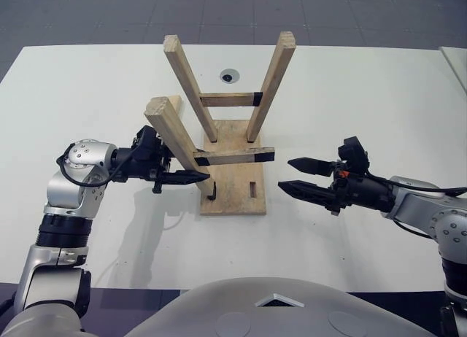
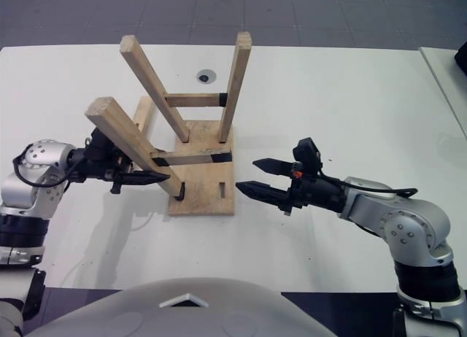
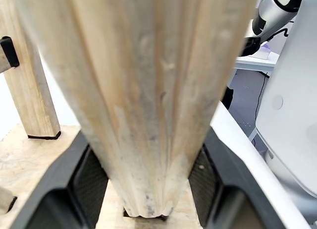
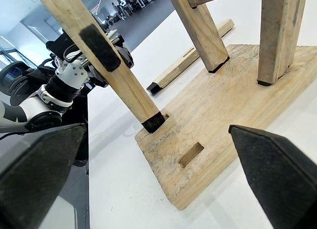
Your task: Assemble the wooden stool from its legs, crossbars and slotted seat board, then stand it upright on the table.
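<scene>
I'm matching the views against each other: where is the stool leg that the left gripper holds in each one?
Left eye view: leg left of centre, leaning left.
Right eye view: left side, same lean.
Left wrist view: centre, close up.
Right wrist view: upper left, slanting down into the seat board.
Shared landmark: that seat board, under its foot in all four.

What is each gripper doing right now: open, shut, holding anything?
Left gripper: shut on the near-left stool leg, which stands in the seat board.
Right gripper: open, empty, beside the seat board.
</scene>
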`<state>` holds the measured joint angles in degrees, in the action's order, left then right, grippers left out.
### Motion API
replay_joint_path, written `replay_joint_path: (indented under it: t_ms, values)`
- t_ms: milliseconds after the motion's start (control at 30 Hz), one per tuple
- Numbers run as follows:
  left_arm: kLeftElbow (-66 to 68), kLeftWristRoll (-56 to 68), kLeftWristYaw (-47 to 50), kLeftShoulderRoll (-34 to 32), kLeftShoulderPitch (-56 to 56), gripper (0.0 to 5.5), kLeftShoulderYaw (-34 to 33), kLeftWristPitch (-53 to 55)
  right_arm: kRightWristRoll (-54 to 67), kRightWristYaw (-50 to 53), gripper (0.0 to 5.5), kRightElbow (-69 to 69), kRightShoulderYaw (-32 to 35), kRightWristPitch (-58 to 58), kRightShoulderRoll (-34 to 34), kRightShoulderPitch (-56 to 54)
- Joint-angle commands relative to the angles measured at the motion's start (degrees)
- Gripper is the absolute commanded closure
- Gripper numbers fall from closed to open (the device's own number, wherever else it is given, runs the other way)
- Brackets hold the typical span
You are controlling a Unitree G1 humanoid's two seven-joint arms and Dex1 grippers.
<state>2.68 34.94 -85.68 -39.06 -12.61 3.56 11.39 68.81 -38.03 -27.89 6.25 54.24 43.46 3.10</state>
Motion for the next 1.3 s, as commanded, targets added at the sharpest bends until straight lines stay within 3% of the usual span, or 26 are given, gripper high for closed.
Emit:
replay_joint_path:
  t_ms: [33,267,633,967,1000,1300]
  values:
    - [3.8,-4.2,-1.5,-0.8,-0.5,3.46,1.4,-1.8,-1.2,0.3,0.1,-1.0,0.0,0.2,-0.4,1.0]
    - [6.8,-16.1,-0.4,-3.6,2.3,3.46,6.9,-11.9,-2.1,0.7,0.1,-1.3,0.2,0.0,-1.2,1.7]
    - [4.0,-30.1,17.3,-4.9,12.7,3.46,13.1,-15.7,-2.7,1.7,0.1,-1.5,0.3,-0.6,-2.6,2.8]
    - [-1.2,-15.6,13.8,-3.8,6.4,3.46,10.8,-11.9,-3.0,1.7,0.1,-1.3,0.6,-0.5,-3.0,3.1]
    - [-1.9,-14.2,13.2,-3.8,5.6,3.1,10.4,-11.7,-3.0,1.8,0.1,-1.3,0.6,-0.5,-3.1,3.1]
    - [-8.7,-7.0,10.9,-5.6,3.9,1.63,3.1,-4.7,-3.0,2.6,0.1,-2.2,0.5,-0.7,-3.9,4.3]
